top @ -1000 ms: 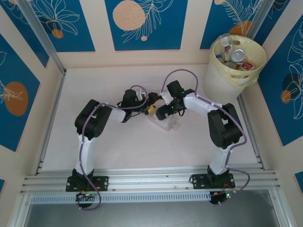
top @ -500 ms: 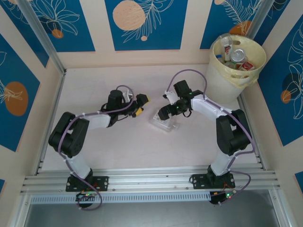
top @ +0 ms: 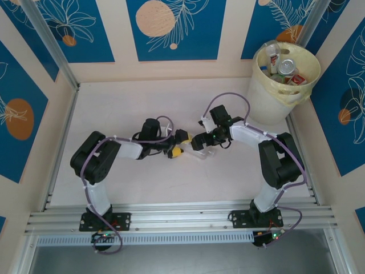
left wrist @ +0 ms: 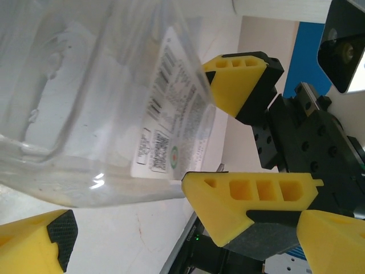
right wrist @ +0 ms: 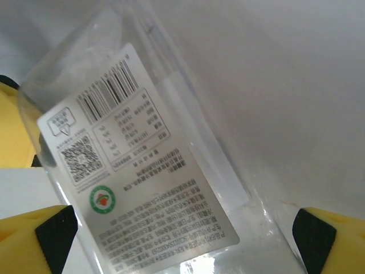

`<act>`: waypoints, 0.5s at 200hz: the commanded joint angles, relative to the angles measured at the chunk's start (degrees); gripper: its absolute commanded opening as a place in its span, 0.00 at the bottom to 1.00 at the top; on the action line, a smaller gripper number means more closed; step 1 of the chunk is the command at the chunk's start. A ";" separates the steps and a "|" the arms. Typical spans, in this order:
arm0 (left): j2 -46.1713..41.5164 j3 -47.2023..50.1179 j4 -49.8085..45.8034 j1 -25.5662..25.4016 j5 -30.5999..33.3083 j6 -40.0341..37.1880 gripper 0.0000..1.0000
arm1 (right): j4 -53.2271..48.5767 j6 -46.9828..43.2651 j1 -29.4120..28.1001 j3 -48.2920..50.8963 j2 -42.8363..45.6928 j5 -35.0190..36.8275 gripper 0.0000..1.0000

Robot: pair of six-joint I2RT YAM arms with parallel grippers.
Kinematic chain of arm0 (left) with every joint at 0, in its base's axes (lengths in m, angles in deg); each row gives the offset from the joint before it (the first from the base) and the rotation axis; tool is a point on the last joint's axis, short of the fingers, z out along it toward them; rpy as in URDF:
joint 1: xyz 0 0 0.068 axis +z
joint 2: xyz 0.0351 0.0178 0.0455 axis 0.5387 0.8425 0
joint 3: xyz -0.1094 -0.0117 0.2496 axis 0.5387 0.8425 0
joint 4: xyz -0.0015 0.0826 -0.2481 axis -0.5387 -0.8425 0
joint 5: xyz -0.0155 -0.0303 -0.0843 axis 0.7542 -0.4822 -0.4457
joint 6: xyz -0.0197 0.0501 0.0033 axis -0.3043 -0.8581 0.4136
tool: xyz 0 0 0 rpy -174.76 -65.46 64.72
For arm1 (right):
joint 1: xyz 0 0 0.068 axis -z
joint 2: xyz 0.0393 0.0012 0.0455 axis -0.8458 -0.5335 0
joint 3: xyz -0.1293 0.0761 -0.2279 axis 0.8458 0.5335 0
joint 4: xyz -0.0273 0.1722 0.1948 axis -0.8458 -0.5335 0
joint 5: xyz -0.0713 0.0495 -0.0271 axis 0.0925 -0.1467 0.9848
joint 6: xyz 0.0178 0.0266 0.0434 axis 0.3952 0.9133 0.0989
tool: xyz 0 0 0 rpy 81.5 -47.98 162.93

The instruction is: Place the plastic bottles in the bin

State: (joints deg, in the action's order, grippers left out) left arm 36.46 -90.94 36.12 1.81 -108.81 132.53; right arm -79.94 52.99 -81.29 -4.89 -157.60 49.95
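Left fingers (left wrist: 28, 242) and right fingers (right wrist: 328, 240) spread wide, released, clear labelled container (right wrist: 142, 188) between them

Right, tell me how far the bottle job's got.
Done: several bottles sit in the bin. In hand: the left claw and right claw stand open around one clear labelled container on the table, ungripped. Left: grasp it and bin it.

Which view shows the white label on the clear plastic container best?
The right wrist view: the label faces the camera, its barcode and round green mark sharp. The left wrist view sees the label at a steep slant. From the top external view the container is small, the label unreadable.
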 commanded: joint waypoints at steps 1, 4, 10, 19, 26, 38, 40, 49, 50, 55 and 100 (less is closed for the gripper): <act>3.37 -4.38 4.79 0.29 2.15 2.59 1.00 | 1.52 -1.30 -2.69 1.39 2.36 -3.86 0.99; 3.74 -4.89 4.81 0.30 2.38 2.51 1.00 | 1.48 -1.52 -2.91 1.40 2.25 -3.19 0.99; 4.48 -5.88 4.61 0.31 2.74 2.45 1.00 | 1.01 -1.74 -3.48 0.97 1.90 -1.90 0.99; 5.58 -7.29 4.50 0.29 3.08 2.28 1.00 | 0.23 -2.28 -4.38 0.43 1.11 0.30 0.99; 6.40 -8.13 4.46 0.30 2.93 2.42 1.00 | -0.39 -2.94 -5.26 0.03 0.42 2.68 0.99; 7.32 -8.97 4.47 0.30 2.91 2.54 1.00 | -2.17 -3.69 -7.09 -1.20 -1.08 7.13 0.99; 7.46 -9.06 4.50 0.29 2.89 2.47 1.00 | -2.34 -3.85 -7.37 -1.34 -1.35 7.72 0.99; 7.84 -9.37 4.18 0.36 2.82 2.35 1.00 | -2.88 -4.50 -8.53 -1.60 -2.14 9.30 0.99; 7.92 -9.42 4.18 0.37 2.86 2.31 1.00 | -2.92 -4.61 -8.67 -1.59 -2.20 9.40 0.99; 8.06 -9.47 3.94 0.47 3.02 2.19 1.00 | -2.89 -4.95 -9.12 -1.47 -2.41 9.41 0.99; 9.47 -10.16 4.50 1.69 3.69 2.79 1.00 | -3.57 -4.87 -8.23 -1.15 -1.46 -2.69 0.99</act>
State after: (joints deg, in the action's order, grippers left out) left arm 44.31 -98.94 37.71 3.27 -108.94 134.17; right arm -80.51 51.06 -89.38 -6.77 -158.43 60.60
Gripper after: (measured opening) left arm 0.998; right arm 0.993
